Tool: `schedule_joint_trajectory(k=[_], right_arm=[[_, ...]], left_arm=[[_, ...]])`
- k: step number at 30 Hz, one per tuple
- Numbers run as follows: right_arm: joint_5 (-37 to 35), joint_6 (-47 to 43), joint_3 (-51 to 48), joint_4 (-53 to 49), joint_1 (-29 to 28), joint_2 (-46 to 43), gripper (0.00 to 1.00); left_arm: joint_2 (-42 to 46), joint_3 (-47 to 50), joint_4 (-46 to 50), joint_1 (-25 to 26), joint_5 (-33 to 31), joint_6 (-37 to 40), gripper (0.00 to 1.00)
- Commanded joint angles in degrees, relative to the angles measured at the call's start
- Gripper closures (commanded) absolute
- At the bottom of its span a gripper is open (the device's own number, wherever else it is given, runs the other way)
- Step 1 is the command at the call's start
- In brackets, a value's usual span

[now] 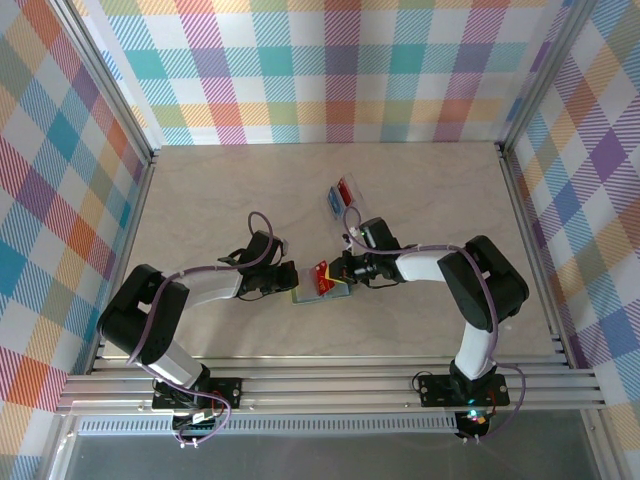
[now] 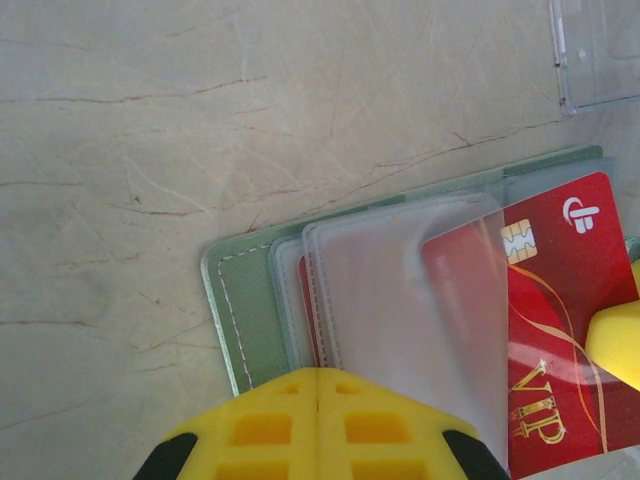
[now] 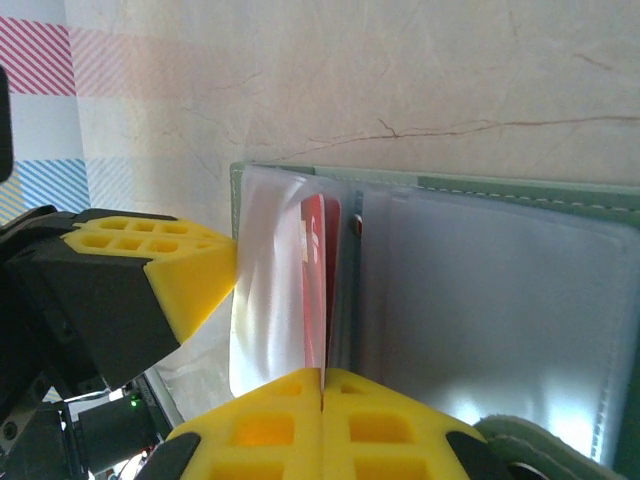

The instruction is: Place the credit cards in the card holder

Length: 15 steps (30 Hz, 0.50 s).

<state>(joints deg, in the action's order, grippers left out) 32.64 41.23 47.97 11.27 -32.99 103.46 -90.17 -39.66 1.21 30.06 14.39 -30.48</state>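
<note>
Two grippers meet at the card holder (image 2: 243,310), which lies open on the counter (image 2: 120,150). The left gripper (image 2: 317,385) has its yellow fingers pressed together at one edge of the card holder. It seems to pinch a clear sleeve (image 2: 400,290) there, though the contact is hidden under the fingers. The right gripper (image 3: 322,382) reaches in from the opposite side of the card holder and is clamped on a red card (image 2: 560,290) marked VIP, with a gold chip. One edge of that card lies under the lifted sleeve and the rest sticks out over the card holder. From the right wrist, the card stands edge-on beside the card holder's fold. Beyond the card holder's far side, near but apart, a clear tray (image 1: 330,212) carries more credit cards (image 1: 345,189), red and blue.
</note>
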Motion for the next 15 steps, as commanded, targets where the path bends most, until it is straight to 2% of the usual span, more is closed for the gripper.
schedule_joint_trajectory(k=[1,15], right_arm=[[-1.8,1.9,-2.1,0.3,0.4,1.4,1.00],[-0.4,4.8,-6.5,3.5,1.2,0.0,1.00]], left_arm=[[-1.9,1.3,6.7,0.8,-3.5,-0.8,0.99],[-0.9,2.2,10.0,2.1,-8.6,-0.5,1.00]])
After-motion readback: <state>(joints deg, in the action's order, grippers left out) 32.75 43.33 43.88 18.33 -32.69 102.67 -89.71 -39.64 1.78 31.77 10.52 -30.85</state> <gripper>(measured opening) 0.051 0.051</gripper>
